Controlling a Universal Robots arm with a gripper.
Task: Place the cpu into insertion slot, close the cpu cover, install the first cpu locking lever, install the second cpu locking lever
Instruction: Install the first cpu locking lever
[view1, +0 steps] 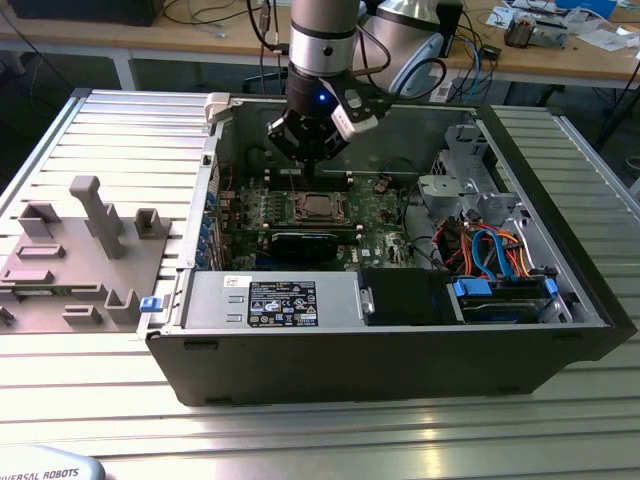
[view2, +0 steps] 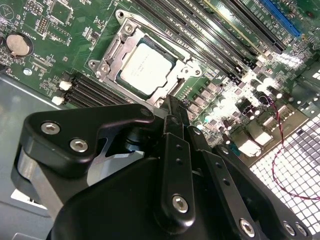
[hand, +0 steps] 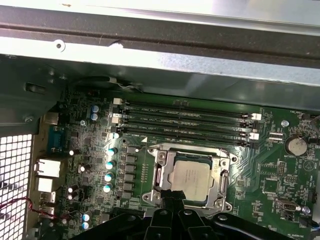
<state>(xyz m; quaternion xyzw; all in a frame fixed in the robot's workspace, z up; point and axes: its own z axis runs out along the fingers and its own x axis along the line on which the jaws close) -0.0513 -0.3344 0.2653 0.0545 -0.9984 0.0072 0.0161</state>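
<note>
Silvery cpu (view2: 146, 68) seated in insertion slot (hand: 159, 196), cpu cover (view2: 111, 52) closed around it. Tool (hand: 170, 196) just beside cover edge, tips clenched, nothing grasped. Locking levers hard to make out.

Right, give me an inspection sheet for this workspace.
Surface: ribbed metal table carrying an open computer case.
Job's things: chip seated in the socket; cover lies flat around it.
Clutter: grey fixture blocks at the exterior view's left.
End effector: poised over the board beside the socket, holding nothing visible; fingers unclear.
Cables: orange and blue leads in the case.
Surroundings: workbench behind with loose items.
</note>
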